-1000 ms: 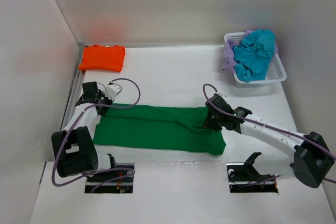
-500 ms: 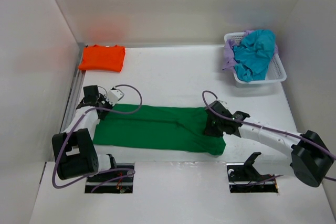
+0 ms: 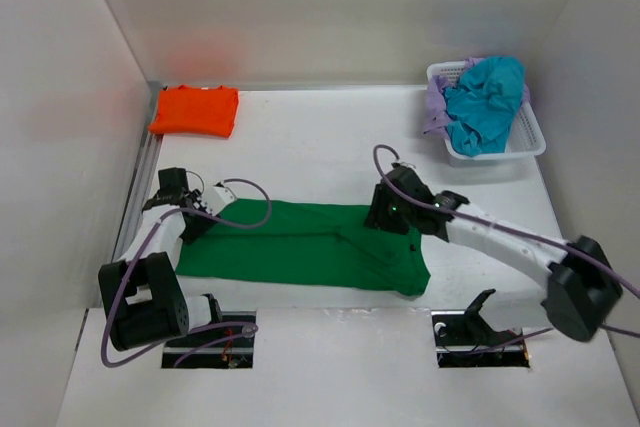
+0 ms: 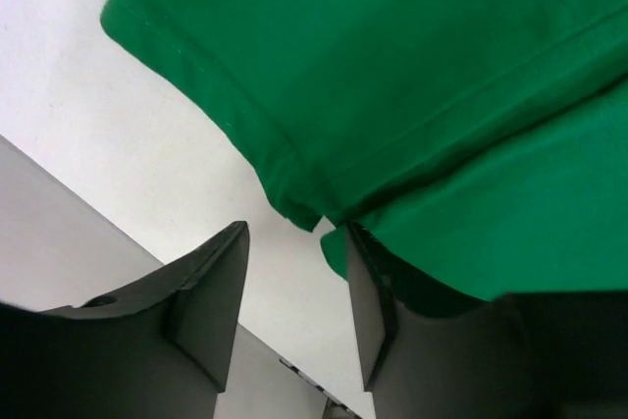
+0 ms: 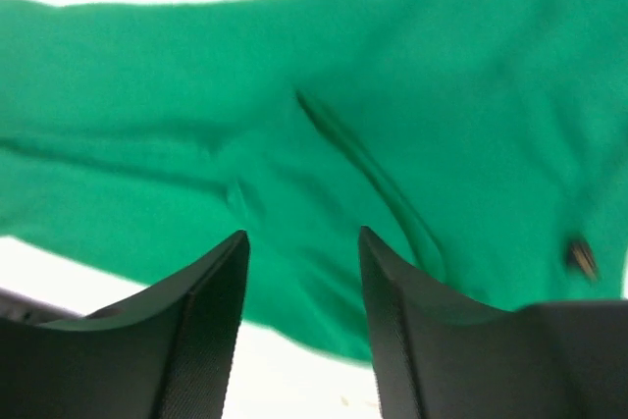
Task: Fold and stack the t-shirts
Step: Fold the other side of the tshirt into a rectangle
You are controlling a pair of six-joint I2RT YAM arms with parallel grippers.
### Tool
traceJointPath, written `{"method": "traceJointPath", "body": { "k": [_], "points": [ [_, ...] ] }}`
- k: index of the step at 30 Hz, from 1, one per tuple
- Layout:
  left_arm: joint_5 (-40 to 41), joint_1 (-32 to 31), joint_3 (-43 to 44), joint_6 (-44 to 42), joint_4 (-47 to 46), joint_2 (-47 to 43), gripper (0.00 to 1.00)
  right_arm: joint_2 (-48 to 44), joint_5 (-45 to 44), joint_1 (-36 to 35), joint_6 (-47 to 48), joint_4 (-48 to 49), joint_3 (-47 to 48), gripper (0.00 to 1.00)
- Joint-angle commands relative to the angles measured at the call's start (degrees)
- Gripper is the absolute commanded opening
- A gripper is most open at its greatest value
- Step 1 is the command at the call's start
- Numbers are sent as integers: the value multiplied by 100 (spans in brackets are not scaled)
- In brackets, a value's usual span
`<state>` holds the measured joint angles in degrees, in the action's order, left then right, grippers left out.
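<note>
The dark green t-shirt [image 3: 310, 245] lies flat on the table as a long band folded lengthwise. My left gripper [image 3: 192, 213] stands open at its left end; in the left wrist view the green hem corner [image 4: 304, 208] lies just ahead of the left gripper [image 4: 294, 247], brushing one finger [image 4: 368, 301]. Over the shirt's right part my right gripper [image 3: 384, 215] hangs open with nothing held; the right wrist view shows green cloth [image 5: 324, 125] beyond the right gripper [image 5: 302, 247]. The orange t-shirt [image 3: 196, 110] lies folded at the back left. The teal t-shirt [image 3: 487, 97] and the lavender one [image 3: 434, 105] are crumpled together.
A white lattice basket [image 3: 532, 143] at the back right holds the teal and lavender shirts. A metal rail [image 3: 140, 182] runs along the table's left edge, close to the left arm. White walls enclose the table on three sides.
Both grippers have opened and let go of the green shirt. The right gripper has risen and shifted toward the back left; the left gripper has slid slightly nearer along the shirt's left end.
</note>
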<state>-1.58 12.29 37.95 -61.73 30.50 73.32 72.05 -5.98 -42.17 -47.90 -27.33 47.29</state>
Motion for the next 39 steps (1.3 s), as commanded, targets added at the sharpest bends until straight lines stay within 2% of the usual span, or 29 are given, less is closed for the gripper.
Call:
{"method": "traceJointPath", "body": {
  "k": [1,5,10,12,15,22,24,29,34,39],
  "points": [
    [140,5,116,-365,114,-265,46,887,158,56,483,702,605,55],
    [237,23,98,-304,-61,-318,53,1819,106,82,676,729,1124,58],
    [246,6,10,-181,-88,-353,56,2234,97,196,642,677,1108,58],
    [255,6,-7,-172,-141,-353,56,2243,114,161,615,668,1020,48],
    [255,6,1,-155,-150,-336,56,2156,149,127,510,659,923,25],
    [255,-3,28,-146,-150,-301,56,1497,176,-453,-8,326,615,3],
    [255,-3,28,-155,-158,-292,55,1382,228,-690,-140,203,536,0],
    [255,-3,98,-163,-159,-292,57,1092,448,-1244,-465,9,395,1],
    [255,-3,238,-172,-159,-274,59,1153,1001,-1657,-457,-62,369,21],
    [255,23,616,-199,-185,-301,60,689,906,-1948,-422,-185,387,32]
  ]
}}
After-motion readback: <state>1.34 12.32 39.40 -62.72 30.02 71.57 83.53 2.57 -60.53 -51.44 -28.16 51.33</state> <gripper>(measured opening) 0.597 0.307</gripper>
